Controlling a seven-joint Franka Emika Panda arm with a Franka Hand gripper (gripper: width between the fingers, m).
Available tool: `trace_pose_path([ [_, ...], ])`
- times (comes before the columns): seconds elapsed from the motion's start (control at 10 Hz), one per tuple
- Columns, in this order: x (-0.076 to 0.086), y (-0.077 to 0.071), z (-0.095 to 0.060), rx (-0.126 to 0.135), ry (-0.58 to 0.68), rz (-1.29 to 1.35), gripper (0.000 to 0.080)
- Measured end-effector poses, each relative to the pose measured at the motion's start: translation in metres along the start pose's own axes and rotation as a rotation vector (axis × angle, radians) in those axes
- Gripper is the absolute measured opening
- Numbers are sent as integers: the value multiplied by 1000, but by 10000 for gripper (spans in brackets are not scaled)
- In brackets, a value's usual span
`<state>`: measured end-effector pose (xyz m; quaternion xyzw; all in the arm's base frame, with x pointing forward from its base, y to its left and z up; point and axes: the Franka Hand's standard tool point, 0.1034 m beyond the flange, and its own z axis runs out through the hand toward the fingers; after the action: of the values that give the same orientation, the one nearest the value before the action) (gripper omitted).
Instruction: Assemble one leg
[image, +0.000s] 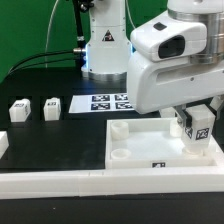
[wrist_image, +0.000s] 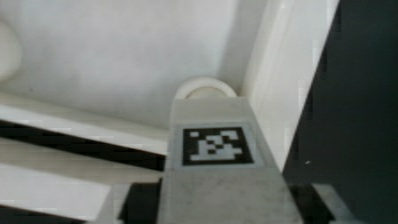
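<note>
Gripper (image: 197, 130) closed narrow on one leg (image: 199, 124); jaws are seen pressed against two opposite sides. The marker face is left uncovered.

Leg is held upright, over the corner of the white tray-like top piece (image: 150, 148) toward the worktop's edge at the exterior view's right. Its lower end is left free below the jaws, judged so that it can enter a socket without the jaws fouling the tray wall.

In the wrist view, the leg's far end is lined up with a round corner socket (wrist_image: 208, 88) and overlaps the near part of its ring. Whether the end is already inside or just above cannot be told. The tray's raised wall runs close beside the leg there, so little sideways slack is expected.

Tray is seen lying against a white rail (image: 60, 185) along the worktop's near edge; bracing against push is the likely reason.

Two further legs (image: 18, 110) (image: 50, 107) are laid side by side near the worktop's (image: 40, 140) edge at the exterior view's left, well apart from the tray. The marker board (image: 110, 102) is laid flat toward the far edge.

Step judged: seating of the leg, not yet confirmed. Turning the leg in its socket is called for; tilt could jam it on the ring.
</note>
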<state>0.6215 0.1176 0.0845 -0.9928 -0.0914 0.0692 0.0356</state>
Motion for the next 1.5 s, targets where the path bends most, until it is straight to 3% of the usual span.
trace_pose_path([
  [0.3,2,6,0,29,39,327,296],
  [0.8,0,9,0,54,51,950,296],
  [1.2,0,0,2,101,13,1458,296],
  [1.3,0,-1,2,105,8,1499,296],
  [1.4,0,-1,2,105,9,1481,373],
  [1.5,0,-1,2,104,9,1462,373],
])
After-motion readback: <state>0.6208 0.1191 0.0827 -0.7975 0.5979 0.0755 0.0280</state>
